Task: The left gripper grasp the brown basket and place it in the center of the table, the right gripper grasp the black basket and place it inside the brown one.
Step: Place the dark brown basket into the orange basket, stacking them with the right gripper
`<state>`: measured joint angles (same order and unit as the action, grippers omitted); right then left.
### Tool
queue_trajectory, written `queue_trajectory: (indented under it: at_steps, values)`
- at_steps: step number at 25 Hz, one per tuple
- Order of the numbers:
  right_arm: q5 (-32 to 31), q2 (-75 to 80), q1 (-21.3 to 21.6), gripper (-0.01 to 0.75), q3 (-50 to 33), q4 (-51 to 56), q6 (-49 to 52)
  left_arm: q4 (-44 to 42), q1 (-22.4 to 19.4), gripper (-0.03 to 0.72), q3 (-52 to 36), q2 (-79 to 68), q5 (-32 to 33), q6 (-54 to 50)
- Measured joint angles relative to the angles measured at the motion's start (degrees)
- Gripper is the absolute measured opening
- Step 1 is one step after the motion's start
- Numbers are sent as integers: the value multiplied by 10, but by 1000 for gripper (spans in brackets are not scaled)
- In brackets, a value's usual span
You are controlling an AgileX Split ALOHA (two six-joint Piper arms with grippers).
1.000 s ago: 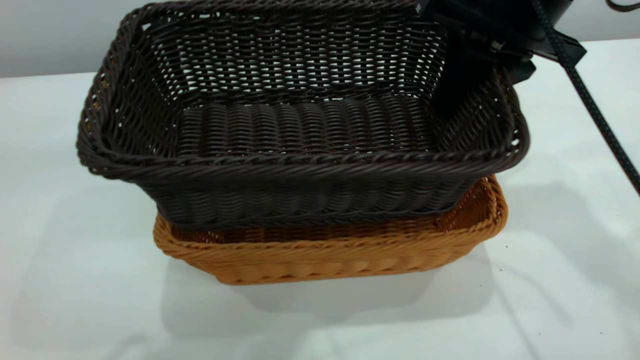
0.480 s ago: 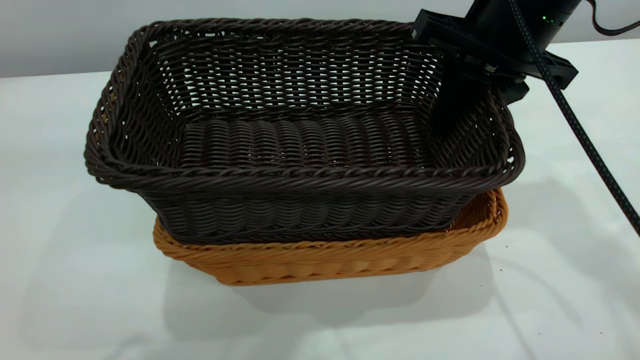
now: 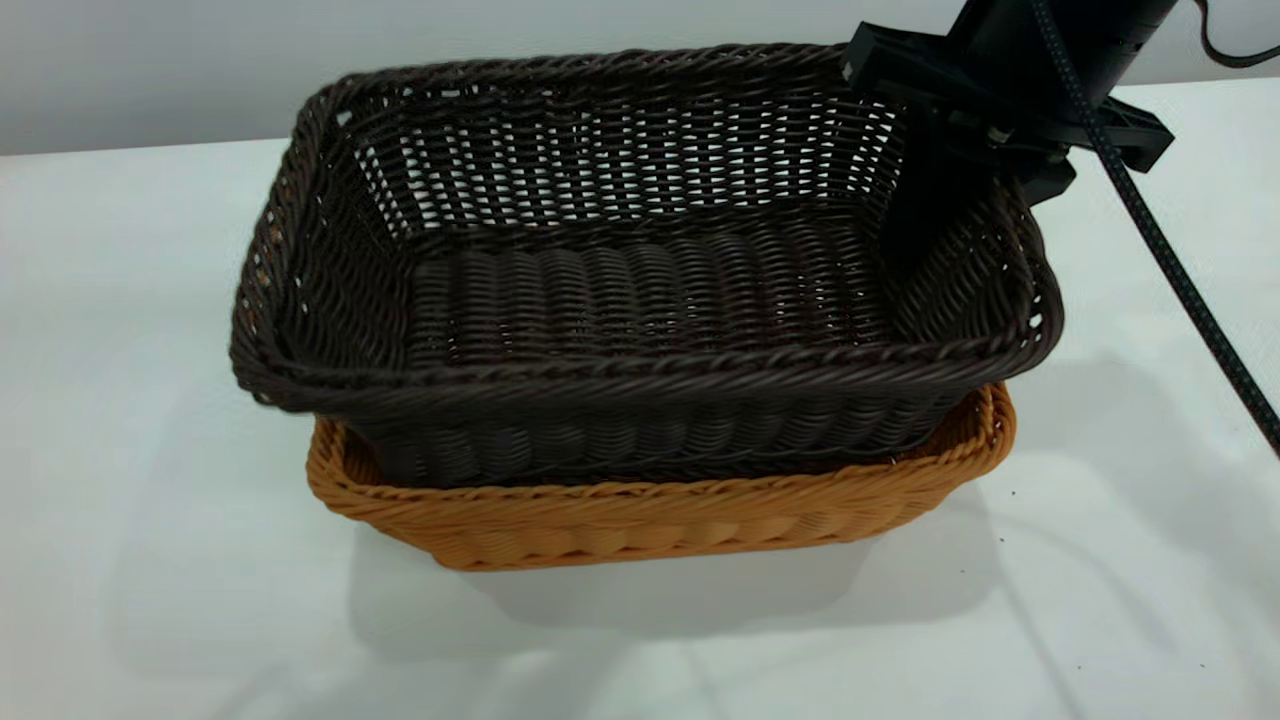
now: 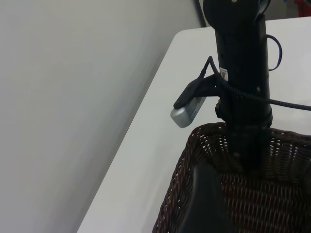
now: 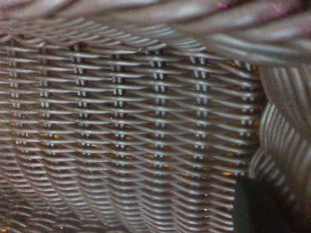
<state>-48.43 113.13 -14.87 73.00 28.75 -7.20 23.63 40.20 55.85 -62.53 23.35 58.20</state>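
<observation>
The black basket (image 3: 640,290) sits partly inside the brown basket (image 3: 660,515), which rests on the white table (image 3: 150,560). Its rim stands above the brown rim and overhangs it at the left. My right gripper (image 3: 915,235) is shut on the black basket's right end wall, with one finger (image 3: 905,215) inside the basket. In the right wrist view the dark weave (image 5: 121,121) fills the picture beside one finger (image 5: 257,204). The left wrist view shows the black basket (image 4: 272,204), the right arm (image 4: 243,97) and one left finger (image 4: 201,199). My left gripper is out of the exterior view.
The right arm's braided cable (image 3: 1180,270) hangs slanting over the table at the right. The table's far edge meets a grey wall (image 3: 150,70). Bare tabletop lies in front of and to both sides of the baskets.
The black basket has come down and shifted right, going deeper into the brown basket. My right gripper moved with it and kept its hold.
</observation>
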Motion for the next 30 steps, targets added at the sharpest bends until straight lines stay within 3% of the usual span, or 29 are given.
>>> queue_trajectory:
  at_steps: [14,18,24,30]
  values:
    - [8,9,0,130,-1,-13,-2,0,0,449,0,0,-1,1]
    - [8,9,-1,241,-1,-5,-6,0,0,449,0,0,-1,1]
    - [4,9,-1,489,0,-9,-7,0,0,449,0,0,-1,1]
    - [-27,3,0,545,10,-50,-6,0,0,449,0,0,-1,1]
